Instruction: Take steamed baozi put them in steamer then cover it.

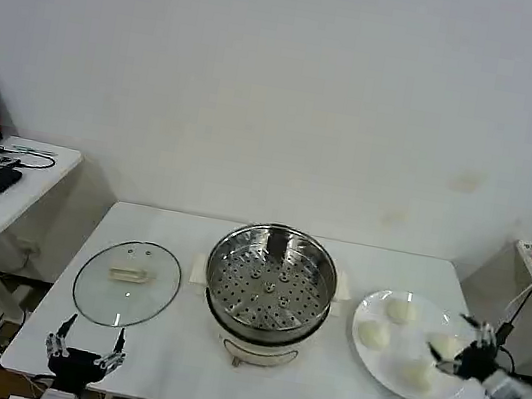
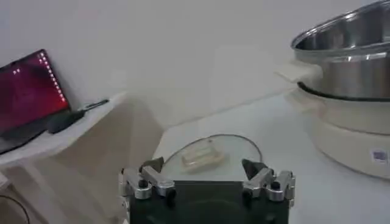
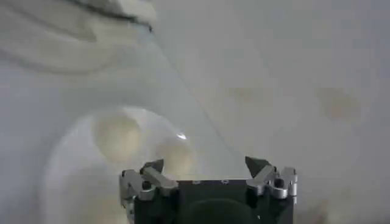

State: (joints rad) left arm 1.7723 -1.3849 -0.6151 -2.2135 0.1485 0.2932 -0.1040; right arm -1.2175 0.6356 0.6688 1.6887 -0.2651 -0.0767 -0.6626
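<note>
Right gripper spread over the plate of baozi; left gripper parked near the cover.

Head view: the right gripper [image 1: 459, 352] hangs fingers apart at the outer edge of the white plate [image 1: 360, 348], just beside the nearest of the four steamed baozi [image 1: 444, 345]; the empty steamer [image 1: 269, 286] stands well off toward the robot's left of it. The left gripper [image 1: 87, 347], fingers apart and empty, waits at the table's near edge, with the cover [image 1: 127, 282] lying flat just beyond it.
Left wrist view: the left gripper [image 2: 205, 168] gapes wide, the cover [image 2: 211, 156] just ahead, the steamer [image 2: 346, 84] farther off to one side.
Right wrist view: the right gripper [image 3: 206, 166] is spread wide, holding nothing, with blurred baozi [image 3: 115, 135] on the plate [image 3: 67, 158] beneath and ahead of its fingers.
</note>
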